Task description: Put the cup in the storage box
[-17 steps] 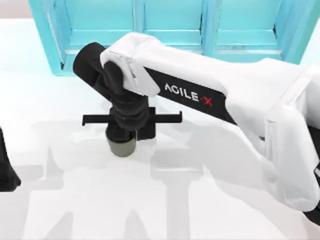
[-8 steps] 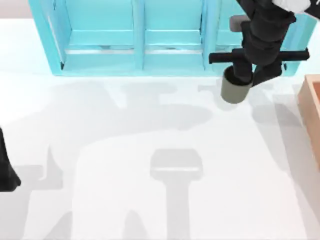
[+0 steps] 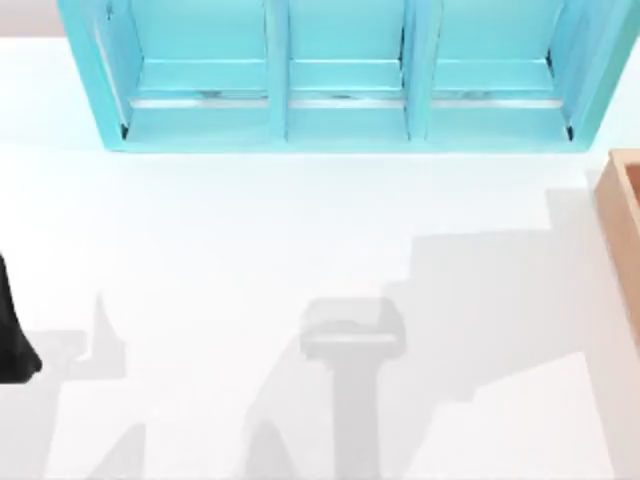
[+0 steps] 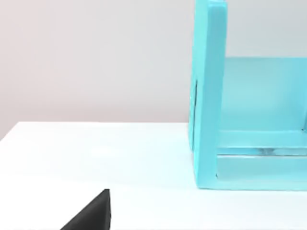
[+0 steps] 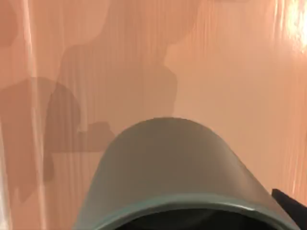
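Close to the right wrist camera, the cup (image 5: 177,167) is cut off at its rim, matte olive-grey, over the storage box (image 5: 230,72), whose floor is streaked orange-brown. Whether the right gripper's fingers clasp it, I cannot tell. The left arm (image 3: 12,335) sits parked at the table's (image 3: 250,250) left edge; beyond stands the smooth light-blue shelf unit (image 3: 340,120).

place: rendered simulation | cues: flat white table (image 3: 300,260), plain grey backdrop, light-blue shelf unit (image 3: 340,75)
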You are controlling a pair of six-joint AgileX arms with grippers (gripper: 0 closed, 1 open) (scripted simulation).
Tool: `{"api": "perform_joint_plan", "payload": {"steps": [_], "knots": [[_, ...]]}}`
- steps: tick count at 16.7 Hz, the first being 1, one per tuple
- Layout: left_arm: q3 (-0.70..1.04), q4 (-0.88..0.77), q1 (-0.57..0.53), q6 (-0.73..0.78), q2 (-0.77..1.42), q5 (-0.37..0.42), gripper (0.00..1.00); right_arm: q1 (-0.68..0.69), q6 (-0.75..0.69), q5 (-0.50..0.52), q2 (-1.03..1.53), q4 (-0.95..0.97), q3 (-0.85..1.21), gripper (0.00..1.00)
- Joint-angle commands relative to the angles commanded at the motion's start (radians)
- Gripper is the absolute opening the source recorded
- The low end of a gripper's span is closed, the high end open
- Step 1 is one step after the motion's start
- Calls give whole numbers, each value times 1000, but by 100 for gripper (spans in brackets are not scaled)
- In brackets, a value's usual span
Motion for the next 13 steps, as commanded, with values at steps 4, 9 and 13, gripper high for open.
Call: {"api": "perform_joint_plan", "payload": {"steps": [4,9,13], "knots": [[0,0,0,0,0,0,100,-147,-147,-29,-126,-2,-111,0],[0,0,0,0,0,0,100,-156,-157,-29,-132,-1,-118,0],[0,0,0,0,0,0,100,-144,-143,-28,-129,74,-190,0]]}}
